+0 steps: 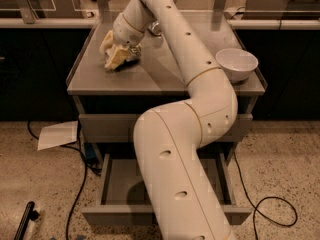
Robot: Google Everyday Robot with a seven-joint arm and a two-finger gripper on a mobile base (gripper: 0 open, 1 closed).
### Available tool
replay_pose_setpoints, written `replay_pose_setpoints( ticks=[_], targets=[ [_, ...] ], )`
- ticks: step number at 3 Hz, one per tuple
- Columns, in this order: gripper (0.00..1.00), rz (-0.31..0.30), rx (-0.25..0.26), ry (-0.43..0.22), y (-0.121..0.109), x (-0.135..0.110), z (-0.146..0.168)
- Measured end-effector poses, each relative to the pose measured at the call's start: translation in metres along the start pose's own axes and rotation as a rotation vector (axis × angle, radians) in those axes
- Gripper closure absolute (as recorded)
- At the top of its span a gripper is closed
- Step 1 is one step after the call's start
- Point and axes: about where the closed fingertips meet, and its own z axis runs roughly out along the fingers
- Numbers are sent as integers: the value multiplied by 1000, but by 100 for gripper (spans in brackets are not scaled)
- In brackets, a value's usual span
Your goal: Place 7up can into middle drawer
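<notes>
1. A smooth cream arm [200,99], round in section and dotted with small holes, bends up from the foreground and reaches over a grey metal cabinet [160,79]; its gripper [116,58] sits low at the left of the flat top, close to the left edge.
2. Whether the gripper is spread or pinching cannot be told; a dark shape shows just beneath it; the 7up can cannot be picked out (the wrist covers that spot).
3. The middle drawer [117,186] stands pulled out below, a shallow grey box with plain walls; the arm's thick lower link crosses its right half, leaving the left half open.
4. A round white bowl [236,64] rests at the top's right edge.
5. A sheet of paper [57,134] and a black cable [270,209] lie on the speckled floor.
</notes>
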Motion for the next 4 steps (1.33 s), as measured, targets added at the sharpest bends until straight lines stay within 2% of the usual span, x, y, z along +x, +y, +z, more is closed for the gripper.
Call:
replay_pose_setpoints(
  ticks=[1,2,3,4],
  targets=[
    [100,33,-65,-32,19,-14,-7],
    [100,74,-54,-67,31,-29,-31],
    [100,69,66,-106,41,-56,-85],
    [100,36,267,-149,64,-90,-170]
  ],
)
